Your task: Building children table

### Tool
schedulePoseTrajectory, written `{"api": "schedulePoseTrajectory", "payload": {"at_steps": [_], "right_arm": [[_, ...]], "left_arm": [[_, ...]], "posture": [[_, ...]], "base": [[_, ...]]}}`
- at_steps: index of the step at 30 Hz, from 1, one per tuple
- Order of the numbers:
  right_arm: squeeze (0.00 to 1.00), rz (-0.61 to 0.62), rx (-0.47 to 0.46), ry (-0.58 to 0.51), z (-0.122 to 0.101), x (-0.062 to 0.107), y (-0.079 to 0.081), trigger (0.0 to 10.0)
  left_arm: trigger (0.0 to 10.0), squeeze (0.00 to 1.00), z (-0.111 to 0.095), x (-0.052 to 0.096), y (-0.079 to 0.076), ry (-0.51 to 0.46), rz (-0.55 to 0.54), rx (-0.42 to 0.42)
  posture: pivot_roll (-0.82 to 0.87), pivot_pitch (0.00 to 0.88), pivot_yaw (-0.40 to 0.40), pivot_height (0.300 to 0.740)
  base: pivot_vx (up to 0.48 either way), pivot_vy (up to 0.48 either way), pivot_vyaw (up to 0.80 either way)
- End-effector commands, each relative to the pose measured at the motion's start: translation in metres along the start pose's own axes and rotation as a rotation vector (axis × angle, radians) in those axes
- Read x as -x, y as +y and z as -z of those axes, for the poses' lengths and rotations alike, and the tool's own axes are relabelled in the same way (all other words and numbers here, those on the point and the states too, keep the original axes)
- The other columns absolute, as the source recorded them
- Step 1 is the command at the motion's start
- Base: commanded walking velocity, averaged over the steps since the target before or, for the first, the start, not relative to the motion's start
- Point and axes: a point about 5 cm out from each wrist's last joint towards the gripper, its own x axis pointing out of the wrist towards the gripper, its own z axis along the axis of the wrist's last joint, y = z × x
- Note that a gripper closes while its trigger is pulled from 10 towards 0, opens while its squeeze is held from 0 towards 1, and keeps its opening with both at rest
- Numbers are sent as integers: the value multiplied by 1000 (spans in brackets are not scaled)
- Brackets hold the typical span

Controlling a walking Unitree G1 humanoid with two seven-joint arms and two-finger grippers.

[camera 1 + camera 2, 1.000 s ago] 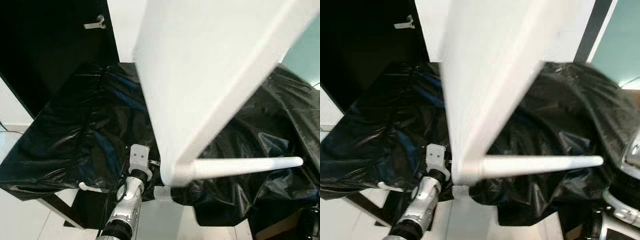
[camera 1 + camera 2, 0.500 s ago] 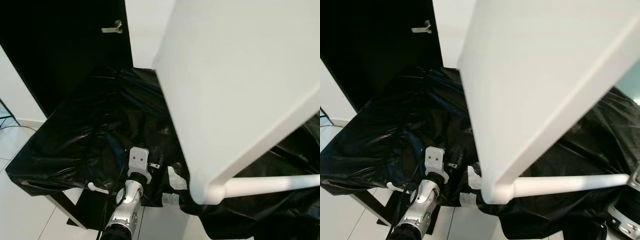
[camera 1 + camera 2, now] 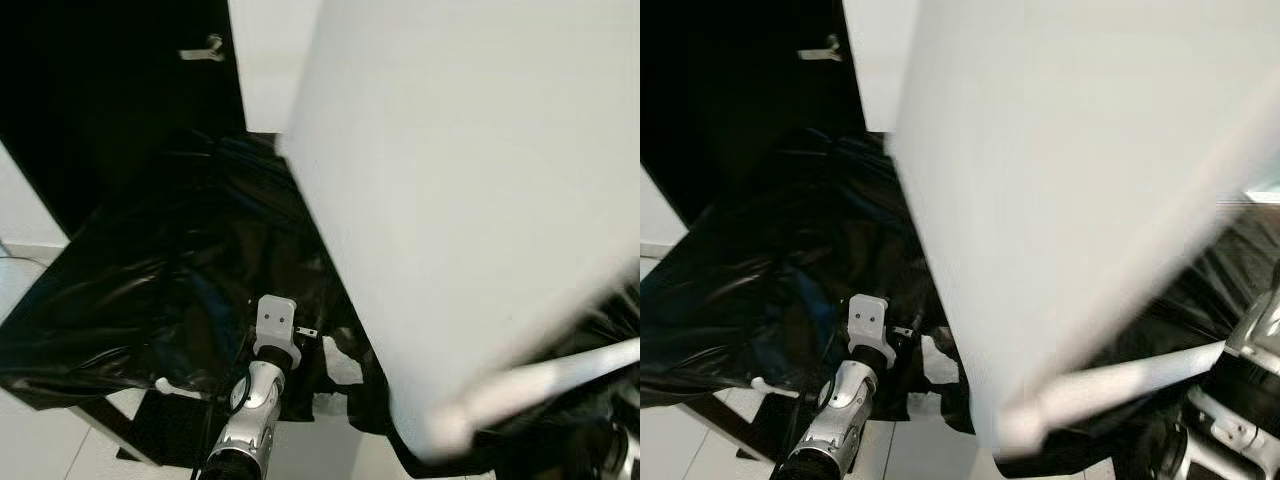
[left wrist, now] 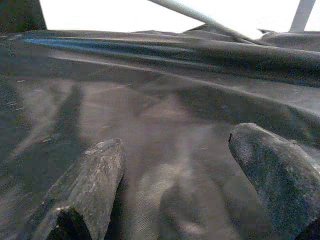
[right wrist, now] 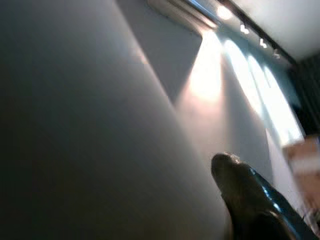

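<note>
A: Where's the left gripper (image 4: pixel 172 185)?
B: Bottom centre, fingers apart over the black sheet (image 3: pixel 150 280), holding nothing.
A: The right gripper (image 5: pixel 250 200)?
B: One finger lies against the tabletop (image 3: pixel 470 180); its grip I cannot tell.
A: The table?
B: Tilted, blurred, upper right; a leg (image 3: pixel 545 380) lower right.

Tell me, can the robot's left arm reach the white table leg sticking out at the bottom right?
Probably not easily. The left gripper sits low over the black plastic sheet, and the big white tabletop hangs between it and the table leg.
</note>
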Motion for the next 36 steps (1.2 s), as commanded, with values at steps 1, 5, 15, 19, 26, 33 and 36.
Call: {"api": "schedulePoseTrajectory", "payload": {"at_steps": [1,5,15,19,26,33,36], "right_arm": [[988,-40,-298,665,107,57,17,0],[0,-156,-271,596,93,50,36,9412],[0,-203,-78,597,101,48,54,10000],[0,-220,109,514,98,45,50,10000],[1000,-193,187,465,94,44,46,10000],[0,-53,273,421,93,43,26,10000],[0,-51,280,427,94,45,25,10000]], "left_arm": [[10000,0,2,2,-5,8,14,10],[10000,0,2,3,-5,10,12,10],[10000,0,2,2,-7,10,7,15],[10000,0,3,3,-6,13,3,15],[10000,0,2,2,-5,11,3,12],[10000,0,1,3,-4,9,8,10],[10000,0,1,3,-4,9,9,10]], "posture": [[18,0,122,740],[17,0,118,740],[25,0,108,740],[27,0,107,740],[24,0,113,740],[26,0,120,740],[27,0,120,740]], "base": [[0,0,0],[0,0,0],[0,0,0],[0,0,0],[0,0,0],[0,0,0],[0,0,0]]}}
